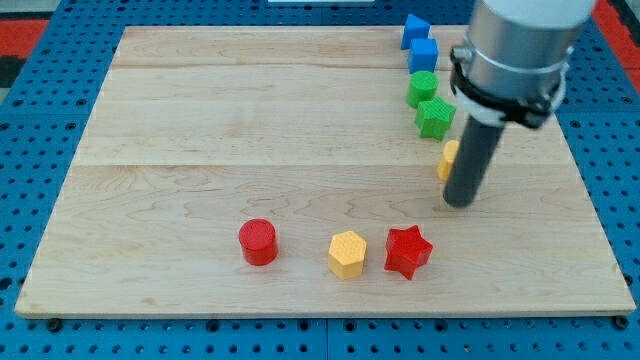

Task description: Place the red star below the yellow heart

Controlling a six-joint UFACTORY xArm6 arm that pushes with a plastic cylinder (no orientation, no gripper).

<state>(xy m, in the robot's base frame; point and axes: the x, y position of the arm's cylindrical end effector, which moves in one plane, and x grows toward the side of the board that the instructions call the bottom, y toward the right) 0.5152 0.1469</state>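
- One view only, from the camera view: the wooden table fills it, and the blocks sit in two loose groups, a row near the view's bottom and a column at the view's upper right.
- The red star lies in the bottom row, just beside the yellow hexagon on its left; they do not touch, with a narrow strip of bare table between them. The red cylinder stands apart, further to the view's left.
- A yellow block, probably the yellow heart, peeks out from behind the rod at the view's right; most of it is hidden, so its shape is not clear.
- Above it, the column runs upward: a green star-like block, a green block, a blue cube and a further blue block.
- My tip rests on the table just below the yellow block and above-right of the red star, well short of touching the star.
- The tool is a plain rod with no jaws, so it holds nothing and can only push.
- Judged from this layout, the star is already lower than the heart but offset to the left, so the tip likely needs to get to the star's left side to nudge it rightward.
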